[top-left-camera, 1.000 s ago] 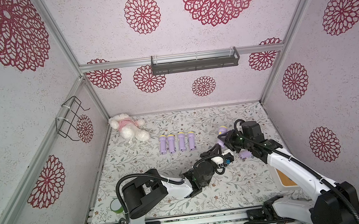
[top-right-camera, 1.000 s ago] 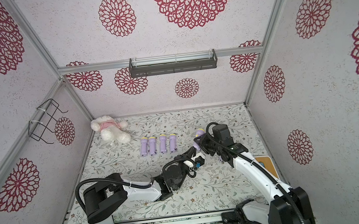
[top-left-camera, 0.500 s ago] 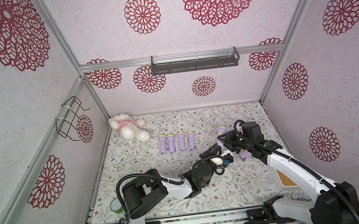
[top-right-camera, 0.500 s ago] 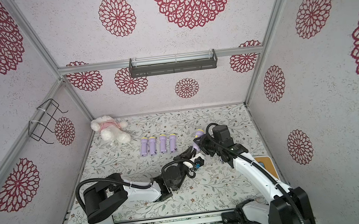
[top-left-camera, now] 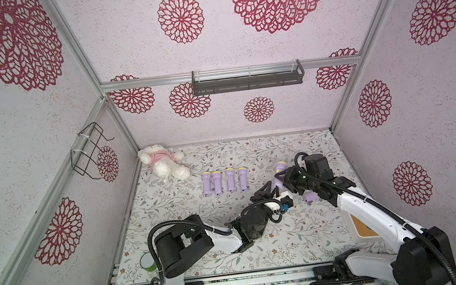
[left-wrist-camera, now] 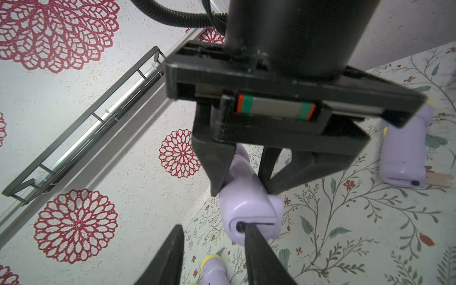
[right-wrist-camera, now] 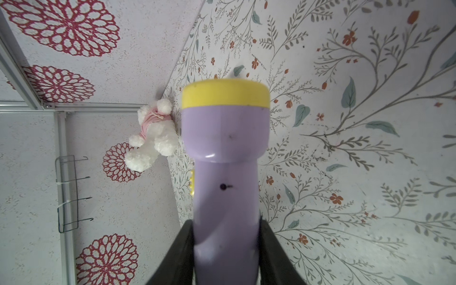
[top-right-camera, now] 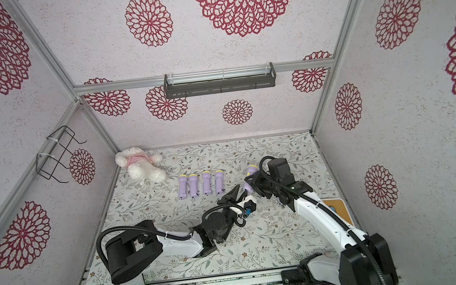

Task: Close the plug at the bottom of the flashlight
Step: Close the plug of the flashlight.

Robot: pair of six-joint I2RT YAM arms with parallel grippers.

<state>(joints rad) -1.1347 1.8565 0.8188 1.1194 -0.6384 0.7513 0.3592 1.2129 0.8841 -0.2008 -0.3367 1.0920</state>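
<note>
Lilac plastic with a yellow cap: the flashlight [right-wrist-camera: 225,148] sits pinched in my right gripper [right-wrist-camera: 225,220], one finger pressed against each side of its barrel, well below the head. In a top view it lies right of centre over the floral mat [top-left-camera: 175,202], with the head toward 12 o'clock and the base toward 6.

My left gripper [left-wrist-camera: 212,228] comes at that base from about 7 o'clock with its fingers spread and nothing between them. One fingertip [left-wrist-camera: 249,234] touches the base right at its dark slot [left-wrist-camera: 259,224], and the other stands off in open air. I cannot tell whether the plug there is seated.

From the left wrist, the black body of my right gripper covers most of the barrel and leaves only the base end showing.

A loose flashlight [top-left-camera: 310,197] lies on the mat at 4 o'clock from the held one, near but apart, with a pale tab [left-wrist-camera: 441,179] sticking out of its base. A row of four flashlights [top-left-camera: 224,181] lies at 9 o'clock, heads toward 12. A white plush toy [top-left-camera: 162,164] rests at 10 o'clock by the far corner, and a green tape roll [top-left-camera: 147,262] sits at 7 o'clock beside my left arm's base.
</note>
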